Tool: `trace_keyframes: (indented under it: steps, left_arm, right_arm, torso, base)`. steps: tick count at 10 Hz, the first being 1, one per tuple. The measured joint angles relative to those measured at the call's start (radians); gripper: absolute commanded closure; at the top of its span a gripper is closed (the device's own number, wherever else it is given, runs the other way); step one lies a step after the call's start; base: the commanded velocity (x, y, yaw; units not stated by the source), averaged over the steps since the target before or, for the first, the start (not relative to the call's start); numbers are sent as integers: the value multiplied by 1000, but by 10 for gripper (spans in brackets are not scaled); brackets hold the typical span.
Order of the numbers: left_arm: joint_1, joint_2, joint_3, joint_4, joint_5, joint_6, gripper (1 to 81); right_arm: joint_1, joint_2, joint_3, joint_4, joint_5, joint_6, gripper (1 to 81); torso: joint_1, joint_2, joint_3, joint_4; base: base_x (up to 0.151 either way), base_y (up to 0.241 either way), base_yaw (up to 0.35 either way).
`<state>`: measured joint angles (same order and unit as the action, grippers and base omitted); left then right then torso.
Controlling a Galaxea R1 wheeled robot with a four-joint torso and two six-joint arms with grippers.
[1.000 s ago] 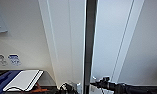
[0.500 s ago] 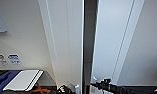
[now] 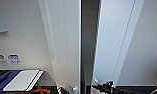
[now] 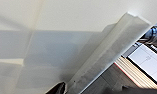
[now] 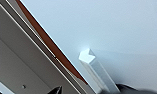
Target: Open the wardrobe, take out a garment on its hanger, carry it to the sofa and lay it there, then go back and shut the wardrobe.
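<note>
The white wardrobe (image 3: 66, 37) stands right in front of me, its two doors parted by a dark gap (image 3: 89, 37). My left gripper (image 3: 65, 90) is low against the left door, by its white handle (image 4: 106, 55). My right gripper (image 3: 104, 87) is at the right door's white handle (image 5: 96, 70), just below and right of the gap. A rust-orange strip (image 5: 49, 48) shows through the gap in the right wrist view. The doors hide the hanger.
A white flat board (image 3: 22, 80) lies over something dark blue (image 3: 2, 80) at the lower left, with an orange thing (image 3: 39, 88) beside it. Two printed marks sit on the white wall to the left.
The dark gap between the two doors has grown wider, with the right door's edge swinging out to the right. Both grippers stay low at the doors.
</note>
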<state>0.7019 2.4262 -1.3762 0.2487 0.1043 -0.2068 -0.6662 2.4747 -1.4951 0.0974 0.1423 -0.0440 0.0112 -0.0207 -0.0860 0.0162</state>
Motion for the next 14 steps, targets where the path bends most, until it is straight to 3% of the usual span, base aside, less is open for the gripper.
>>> trace_keyframes:
  steps: [2, 5, 14]
  left_arm:
    - [9, -6, 4, 7, -16, 0, 10]
    - [19, -45, 41, 12, -5, 0, 10]
    - [75, -153, 123, 40, -42, 10, 10]
  right_arm:
    - [-3, -19, 23, -12, -14, 0, 10]
    - [7, -57, 64, -75, -111, 0, 10]
    - [-7, -148, 153, -92, -161, 3, 10]
  torso:
    - [0, 0, 0, 0]
    - [0, 0, 1, 0]
    - [0, 0, 1, 0]
  base:
    - [0, 0, 0]
    - [0, 0, 0]
    - [0, 0, 0]
